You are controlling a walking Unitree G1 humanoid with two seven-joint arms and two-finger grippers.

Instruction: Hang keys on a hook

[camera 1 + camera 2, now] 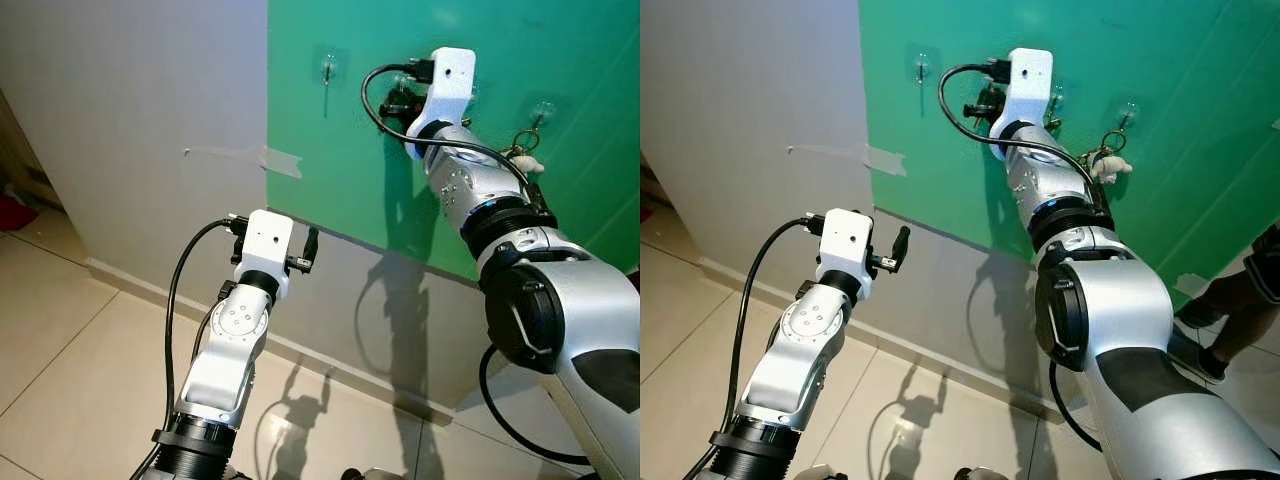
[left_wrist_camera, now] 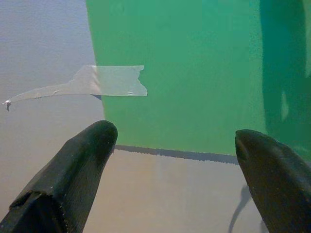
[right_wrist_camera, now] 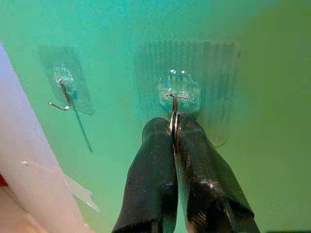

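While the right end effector [image 3: 174, 141] pinches a key ring [image 3: 173, 127] against the middle hook [image 3: 177, 92] on the green board [image 1: 560, 110], left end effector [image 2: 175, 145] spread wide, empty, facing the tape [image 2: 104, 81], another key bunch [image 1: 1105, 160] hanging further right.

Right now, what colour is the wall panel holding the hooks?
Green wall panel; clearest in the right wrist view.

Right tool [image 3: 174, 133] pinches a key ring [image 3: 173, 121] against the middle hook [image 3: 178, 92].

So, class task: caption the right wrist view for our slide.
Right end effector pinching a key ring at the middle hook on the green panel.
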